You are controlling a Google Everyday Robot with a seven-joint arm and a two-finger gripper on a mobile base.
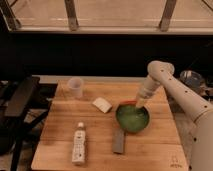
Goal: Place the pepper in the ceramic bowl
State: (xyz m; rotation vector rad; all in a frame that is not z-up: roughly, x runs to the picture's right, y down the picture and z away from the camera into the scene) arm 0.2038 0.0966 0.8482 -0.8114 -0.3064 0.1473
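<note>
The ceramic bowl looked glossy green. The table was matt wood. The cup seemed translucent plastic. The gripper, on a smooth white arm, hung over the bowl's far rim.

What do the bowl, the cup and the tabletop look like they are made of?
The green bowl, just below the gripper holding the pepper, looks like glazed ceramic: glossy sheen, darker rim. The cup seems translucent plastic, pale and see-through. The tabletop looks like wood, with warm plank lines.
</note>
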